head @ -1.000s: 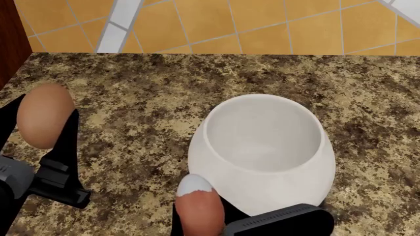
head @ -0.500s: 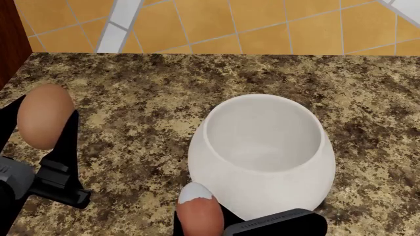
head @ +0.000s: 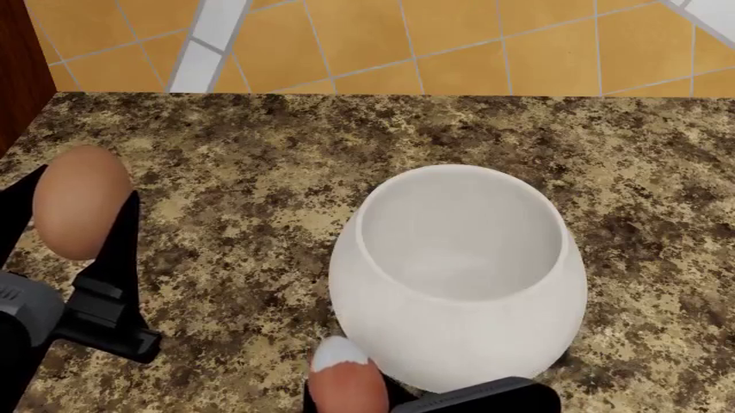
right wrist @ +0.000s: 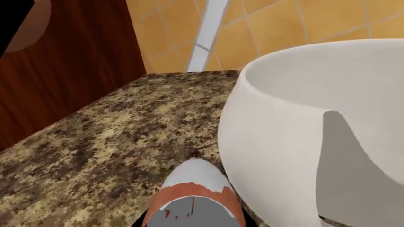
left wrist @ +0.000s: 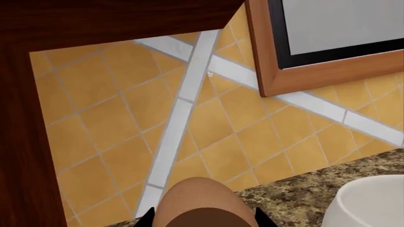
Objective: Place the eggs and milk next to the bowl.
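In the left wrist view, the plain tan-brown egg (left wrist: 200,203) sits at the lower edge, and the black tips of the left gripper (left wrist: 203,218) show on both sides of it, so the claw is closed on this egg. Behind it is an orange tiled wall (left wrist: 113,118) with white stripes, a dark wooden panel (left wrist: 25,142) and a wooden frame (left wrist: 303,78). A part of the large plain white rounded bowl (left wrist: 369,203) appears at the corner, standing on the speckled brown granite counter (left wrist: 296,194).

In the head view, the bowl (head: 460,275) stands upright in the middle of the counter (head: 253,163). The left gripper (head: 71,225) is at the left side, well apart from the bowl, and the tan-brown egg (head: 78,202) stays between its black fingers (head: 115,249), above the counter. At the lower edge, the reddish-brown egg with a white-capped tip (head: 347,379) is just beside the near wall of the bowl. The right gripper (head: 379,403) is mostly cut by the picture edge, with the egg at its tip.

In the right wrist view, the reddish-brown egg (right wrist: 192,198) points forward from the right gripper (right wrist: 189,218), white cap ahead, very near to the bulging side of the bowl (right wrist: 284,137); whether they touch I cannot tell. The claw fingers are almost hidden here, but the egg seems held in them. The milk carton is not visible in any view.
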Available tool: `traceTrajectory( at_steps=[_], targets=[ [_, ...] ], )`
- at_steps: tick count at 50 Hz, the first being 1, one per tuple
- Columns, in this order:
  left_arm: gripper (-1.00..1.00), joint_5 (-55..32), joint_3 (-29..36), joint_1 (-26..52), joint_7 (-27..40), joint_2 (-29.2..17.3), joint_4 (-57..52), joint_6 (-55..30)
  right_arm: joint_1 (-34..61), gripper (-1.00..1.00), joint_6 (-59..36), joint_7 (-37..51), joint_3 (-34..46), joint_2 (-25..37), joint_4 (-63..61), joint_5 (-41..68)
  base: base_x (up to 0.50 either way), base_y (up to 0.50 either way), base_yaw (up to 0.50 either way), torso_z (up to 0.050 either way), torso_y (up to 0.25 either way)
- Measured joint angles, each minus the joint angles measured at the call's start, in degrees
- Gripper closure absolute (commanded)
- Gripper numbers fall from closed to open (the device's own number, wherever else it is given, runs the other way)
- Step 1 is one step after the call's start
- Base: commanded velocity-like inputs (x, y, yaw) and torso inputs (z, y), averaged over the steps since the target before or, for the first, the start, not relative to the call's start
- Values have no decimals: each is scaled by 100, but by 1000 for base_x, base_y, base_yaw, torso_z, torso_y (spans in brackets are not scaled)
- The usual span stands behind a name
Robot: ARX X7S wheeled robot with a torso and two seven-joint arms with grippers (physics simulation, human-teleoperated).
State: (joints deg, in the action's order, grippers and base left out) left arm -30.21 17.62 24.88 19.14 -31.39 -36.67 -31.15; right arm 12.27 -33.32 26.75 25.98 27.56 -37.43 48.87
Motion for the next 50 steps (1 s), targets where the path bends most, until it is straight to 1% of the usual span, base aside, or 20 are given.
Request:
traceTrajectory(
  at_steps=[7, 8, 35, 50],
  targets=[
    [100, 4, 10, 1, -1, 5, 22, 21, -25, 100, 58, -68, 23, -25, 108, 4, 0, 0, 0, 0, 0],
    [100, 5, 10, 3, -2, 6, 26, 23, -25, -100, 62, -74, 27, -27, 116, 6, 0, 0, 0, 0, 0],
    [100, 140, 37, 31, -43, -6, 49, 29, -25, -100, 97, -244, 117, -44, 138, -56, 0, 0, 0, 0, 0],
    [100, 136, 39, 39, -36, -6, 59, 47, 47, -100, -41, -74, 115, 28, -189, 76, 0, 0, 0, 0, 0]
  ],
)
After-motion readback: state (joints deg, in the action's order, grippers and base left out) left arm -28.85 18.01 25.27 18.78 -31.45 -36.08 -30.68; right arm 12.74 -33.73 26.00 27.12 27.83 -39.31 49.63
